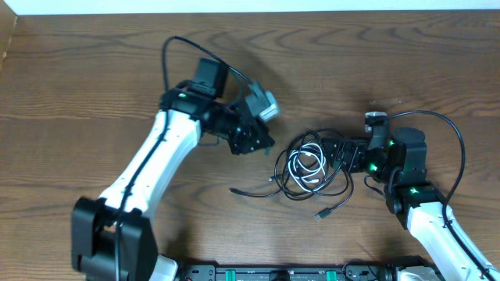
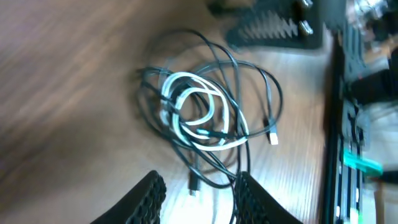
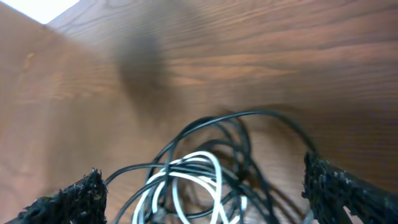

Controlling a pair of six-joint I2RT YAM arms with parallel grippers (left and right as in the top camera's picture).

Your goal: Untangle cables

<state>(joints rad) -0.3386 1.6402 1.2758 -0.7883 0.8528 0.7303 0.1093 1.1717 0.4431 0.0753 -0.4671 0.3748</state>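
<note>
Your left gripper (image 2: 198,185) has its jaws partly apart and nothing is clamped between them. It hangs above the table (image 1: 78,78), just left of the cables (image 1: 308,168), and touches none of them. In its wrist view one small plug end lies on the wood below the gap.

Your right gripper (image 3: 202,174) stands with its jaws spread wide. It sits low at the right edge of the pile, with loops of cable lying between the two fingers. You cannot tell from these views whether either finger touches a cord, and nothing is pinched.

The cables lie in one tangled heap on the table between your two grippers. The white cord (image 2: 199,118) is coiled in the middle. The black cords (image 2: 261,81) loop around and over it, and one loose black end trails out to the left, another toward the near edge.
</note>
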